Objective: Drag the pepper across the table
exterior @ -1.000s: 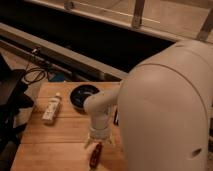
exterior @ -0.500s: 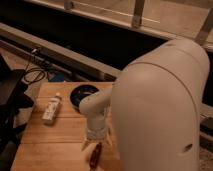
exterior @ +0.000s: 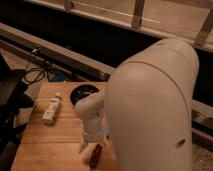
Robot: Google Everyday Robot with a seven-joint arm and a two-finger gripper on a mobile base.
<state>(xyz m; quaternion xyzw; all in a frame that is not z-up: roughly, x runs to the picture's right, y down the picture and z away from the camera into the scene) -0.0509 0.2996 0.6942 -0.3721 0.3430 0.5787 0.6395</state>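
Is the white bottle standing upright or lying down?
Lying down: the white bottle rests lengthwise on the table, apart from the end effector at the pepper.

You are looking at what reads as a robot lab or test station, not a home. A plain wooden butcher-block table (exterior: pixel 45 135) fills the lower left of the frame as a lone work surface. Off its left edge sits bulky black equipment (exterior: pixel 11 97), and loose black cables (exterior: pixel 32 75) coil on the floor at the upper left. A long grey ledge (exterior: pixel 60 52) runs diagonally behind the table, and metal railing posts (exterior: pixel 137 14) stand along the top of the frame, as on an indoor walkway. The robot's large white arm housing (exterior: pixel 150 110) dominates the right, and its gripper (exterior: pixel 93 148) hangs low over the table at the bottom centre.
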